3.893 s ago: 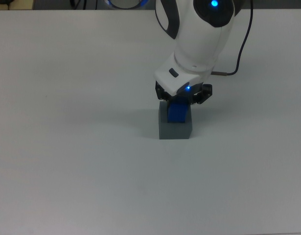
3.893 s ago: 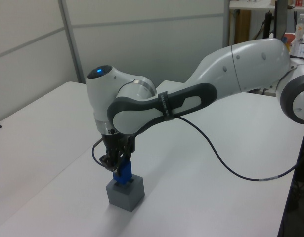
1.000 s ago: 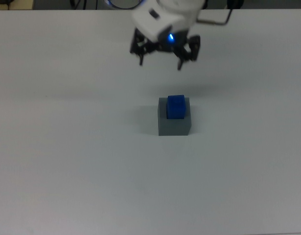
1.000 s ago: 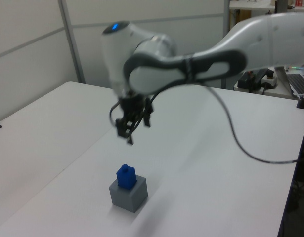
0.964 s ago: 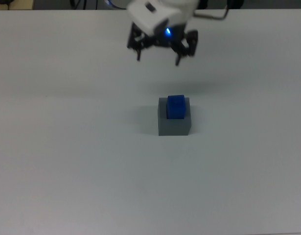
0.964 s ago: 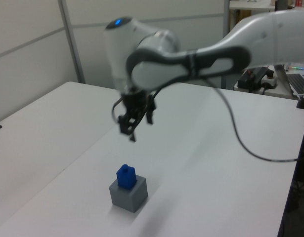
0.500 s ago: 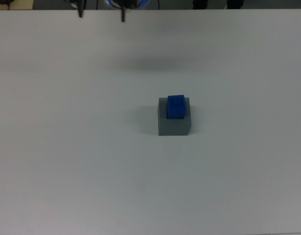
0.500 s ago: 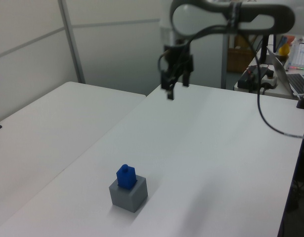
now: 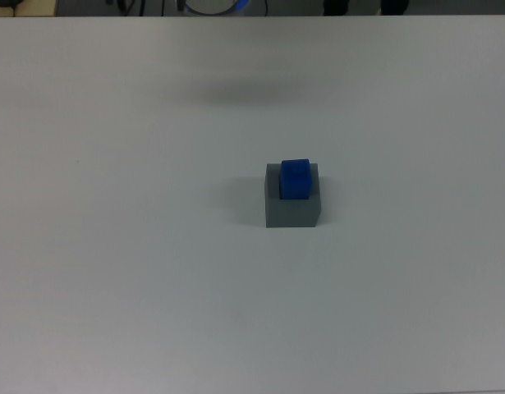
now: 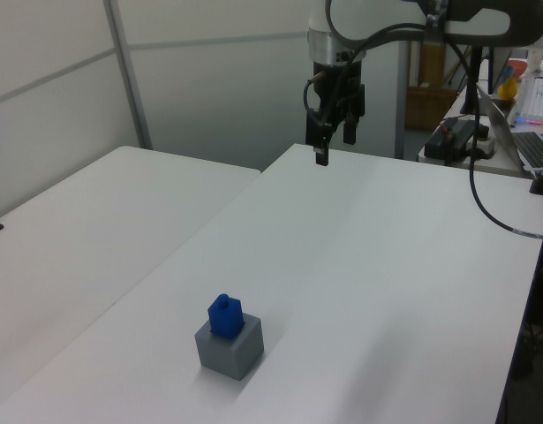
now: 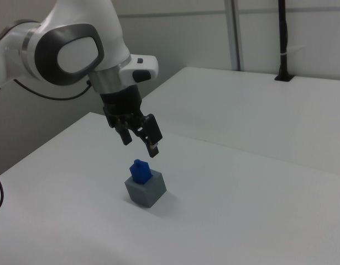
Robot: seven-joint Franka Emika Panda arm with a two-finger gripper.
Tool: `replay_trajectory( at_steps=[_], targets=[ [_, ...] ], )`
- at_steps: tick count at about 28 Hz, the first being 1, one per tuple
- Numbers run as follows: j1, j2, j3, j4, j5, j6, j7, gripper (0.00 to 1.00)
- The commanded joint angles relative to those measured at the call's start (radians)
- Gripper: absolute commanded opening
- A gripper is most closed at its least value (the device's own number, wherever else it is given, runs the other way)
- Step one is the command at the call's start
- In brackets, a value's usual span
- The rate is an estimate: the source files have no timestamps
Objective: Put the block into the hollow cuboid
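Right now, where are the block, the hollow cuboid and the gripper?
block (image 9: 296, 177), top view, its top face.
hollow cuboid (image 9: 291, 213), top view, its grey front wall.
gripper (image 11: 140, 139), right view, between its open fingertips.

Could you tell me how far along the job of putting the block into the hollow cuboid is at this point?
It looks essentially done. The blue block stands upright in the recess of the grey hollow cuboid, its upper part sticking out above the rim. Nothing is in hand: the tool is open, empty and high above the table's far end. Little seems left beyond parking the arm.
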State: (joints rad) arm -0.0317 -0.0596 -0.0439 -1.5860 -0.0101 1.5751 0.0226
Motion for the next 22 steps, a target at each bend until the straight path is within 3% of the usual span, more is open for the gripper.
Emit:
replay_trajectory(
  at_steps=[1, 22],
  targets=[
    [0.016, -0.014, -0.013, -0.023, 0.028, -0.006, -0.010, 1.00],
    [0.018, -0.009, -0.007, -0.019, 0.028, -0.032, -0.015, 1.00]
  ],
)
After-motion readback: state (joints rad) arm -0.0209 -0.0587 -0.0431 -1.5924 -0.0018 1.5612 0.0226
